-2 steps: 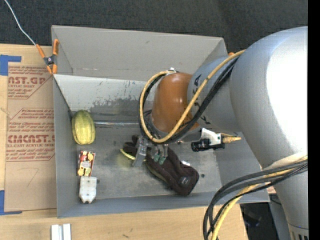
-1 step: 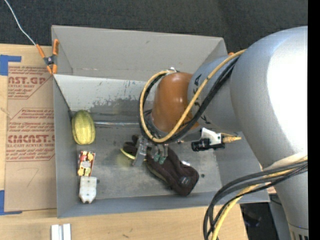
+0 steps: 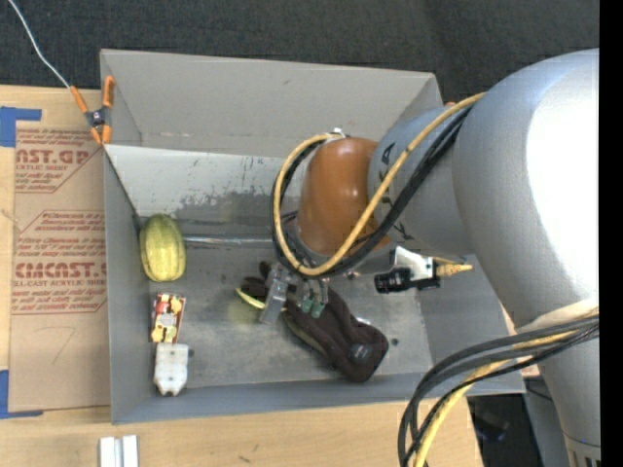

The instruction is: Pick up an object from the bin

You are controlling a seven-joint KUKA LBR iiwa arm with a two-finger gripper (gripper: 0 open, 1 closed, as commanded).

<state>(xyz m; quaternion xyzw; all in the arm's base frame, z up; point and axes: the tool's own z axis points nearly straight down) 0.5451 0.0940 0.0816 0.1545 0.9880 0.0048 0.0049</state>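
My gripper is low in the middle of the bin, under the arm's orange cover. Just left of it lies a small yellow-green piece with a dark bit beside it. A dark brown shoe-like thing lies right below and to the right of the gripper, close to it or touching. I cannot make out anything held in the gripper.
A yellow-green ribbed squash lies by the left wall. Below it are a small red and white packet and a white block. A black and white tool with a yellow tip sits at the right, beside the arm.
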